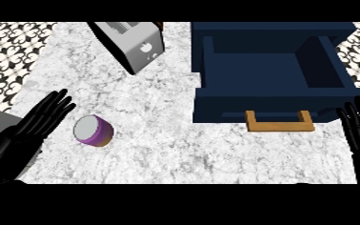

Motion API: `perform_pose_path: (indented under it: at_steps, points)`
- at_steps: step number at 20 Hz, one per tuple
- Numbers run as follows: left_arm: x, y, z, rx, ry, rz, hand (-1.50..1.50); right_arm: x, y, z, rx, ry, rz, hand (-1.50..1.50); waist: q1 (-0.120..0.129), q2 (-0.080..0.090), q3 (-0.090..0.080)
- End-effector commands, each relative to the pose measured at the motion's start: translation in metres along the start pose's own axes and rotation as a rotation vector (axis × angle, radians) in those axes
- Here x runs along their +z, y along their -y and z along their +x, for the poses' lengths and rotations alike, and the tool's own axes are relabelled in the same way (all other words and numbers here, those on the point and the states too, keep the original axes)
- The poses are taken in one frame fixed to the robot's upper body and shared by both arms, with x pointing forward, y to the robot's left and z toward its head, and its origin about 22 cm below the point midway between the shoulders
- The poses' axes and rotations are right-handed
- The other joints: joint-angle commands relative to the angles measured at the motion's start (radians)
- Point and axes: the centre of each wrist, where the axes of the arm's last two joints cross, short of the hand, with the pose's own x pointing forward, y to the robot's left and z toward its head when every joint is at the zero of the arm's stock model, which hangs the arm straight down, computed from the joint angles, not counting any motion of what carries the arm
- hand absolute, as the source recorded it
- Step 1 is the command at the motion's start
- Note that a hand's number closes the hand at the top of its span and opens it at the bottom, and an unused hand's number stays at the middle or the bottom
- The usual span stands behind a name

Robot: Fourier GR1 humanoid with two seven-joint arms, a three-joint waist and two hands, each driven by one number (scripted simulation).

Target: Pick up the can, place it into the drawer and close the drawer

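Note:
A short purple can [94,130] with a grey lid stands on the marble counter at the lower left. My left hand [35,123] rests open just left of it, fingers straight and pointing up, not touching it. The dark blue drawer [206,83] is pulled open at the upper right, its inside bare, with a tan handle [279,122] on its front. My right hand [349,120] shows at the right edge beside the drawer front, fingers straight.
A silver toaster [134,44] stands at the back, left of the drawer. The marble counter [183,148] spreads between the can and the drawer. A patterned tile floor [20,52] shows at the far left.

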Motion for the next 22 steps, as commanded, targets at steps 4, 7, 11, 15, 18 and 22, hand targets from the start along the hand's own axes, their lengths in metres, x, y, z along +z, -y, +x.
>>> perform_pose_path:
  at_steps: [4,7,11,15,18,22]
  points:
    - [-0.009,0.019,-0.032,-0.022,-0.003,0.029,-1.5,-0.002,-0.01,0.0,0.003,0.0,0.018,-1.5,0.002,0.0,0.0]
    - [-0.018,-0.002,-0.041,0.003,-0.023,0.015,-1.5,-0.016,-0.001,0.001,0.023,0.005,0.003,-1.5,0.002,0.001,0.0]
    - [-0.012,-0.008,-0.054,-0.015,-0.057,0.043,-1.5,-0.003,-0.012,0.001,-0.003,0.003,0.009,-1.5,0.001,0.0,0.0]
    - [-0.019,-0.023,-0.076,-0.045,-0.046,0.049,-1.5,0.002,0.0,-0.002,-0.002,-0.009,0.015,-1.5,-0.003,0.001,0.0]
    - [-0.013,-0.032,-0.088,-0.033,-0.059,0.064,-1.5,-0.008,-0.001,0.001,0.025,-0.014,0.007,-1.5,0.0,0.001,0.0]
    - [-0.011,-0.031,-0.111,-0.032,-0.066,0.091,-1.5,-0.015,0.016,0.004,-0.006,0.005,0.016,-1.5,-0.002,0.001,0.0]
